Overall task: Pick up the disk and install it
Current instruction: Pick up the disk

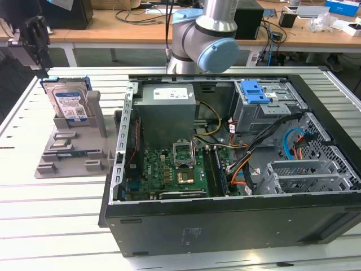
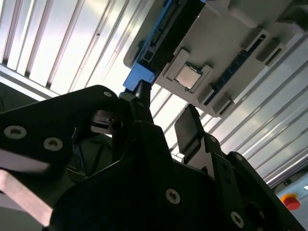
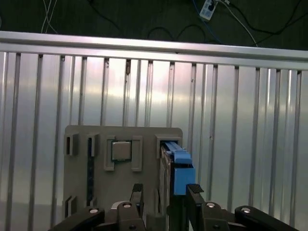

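Observation:
The disk [image 1: 69, 103] stands upright on edge in a grey holder [image 1: 73, 153] at the exterior view's left, silver with a white-and-blue label and a blue bracket around it. My gripper [image 1: 39, 59] hangs just above and behind its top edge. In the first wrist view the gripper [image 3: 165, 191] is open, its two black fingers apart on either side of the disk's thin edge [image 3: 166, 166] and blue bracket [image 3: 182, 169], with a gap still showing. The second wrist view shows the gripper [image 2: 163, 113] near the blue bracket corner [image 2: 139, 77].
An open computer case [image 1: 225, 220] lies to the exterior view's right of the holder, with a grey power supply [image 1: 167, 107], a motherboard [image 1: 175, 169] and a drive cage with a blue latch [image 1: 255, 91]. A small chip [image 3: 120, 150] sits in the holder. The tabletop [image 1: 51, 203] is slatted aluminium.

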Tool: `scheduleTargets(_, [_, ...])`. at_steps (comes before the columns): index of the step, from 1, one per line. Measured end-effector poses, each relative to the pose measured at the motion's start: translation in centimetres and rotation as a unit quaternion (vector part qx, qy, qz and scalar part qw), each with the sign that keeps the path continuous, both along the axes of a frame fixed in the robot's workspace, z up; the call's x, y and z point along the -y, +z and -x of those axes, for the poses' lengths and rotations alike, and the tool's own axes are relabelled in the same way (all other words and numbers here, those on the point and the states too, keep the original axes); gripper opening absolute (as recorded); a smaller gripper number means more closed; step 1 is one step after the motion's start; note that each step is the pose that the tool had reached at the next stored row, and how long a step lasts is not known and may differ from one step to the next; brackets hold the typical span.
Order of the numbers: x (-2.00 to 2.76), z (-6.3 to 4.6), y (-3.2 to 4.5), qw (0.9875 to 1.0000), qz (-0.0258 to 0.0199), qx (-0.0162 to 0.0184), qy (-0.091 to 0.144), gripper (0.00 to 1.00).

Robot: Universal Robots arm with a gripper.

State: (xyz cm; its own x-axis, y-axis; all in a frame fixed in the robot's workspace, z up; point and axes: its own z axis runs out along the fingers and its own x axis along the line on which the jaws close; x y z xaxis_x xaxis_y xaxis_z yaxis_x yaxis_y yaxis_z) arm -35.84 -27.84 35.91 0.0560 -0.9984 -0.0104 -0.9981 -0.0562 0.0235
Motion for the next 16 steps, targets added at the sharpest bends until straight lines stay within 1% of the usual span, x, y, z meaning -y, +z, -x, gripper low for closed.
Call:
scheduleTargets(2, [-0.70, 0.0, -0.45, 1.0000, 0.0000, -0.0002, 0.000, 0.48])
scheduleTargets(5, [-1.20, 0.0, -1.01, 1.0000, 0.0002, -0.0001, 0.000, 0.48])
scheduleTargets(6, [-1.38, 0.0, -1.38, 1.0000, 0.0003, -0.0001, 0.000, 0.48])
scheduleTargets(9, [-1.55, 0.0, -2.01, 1.0000, 0.0009, -0.0002, 0.000, 0.48])
scheduleTargets(16, [-1.65, -0.1, -3.50, 1.0000, 0.0033, -0.0002, 0.000, 0.48])
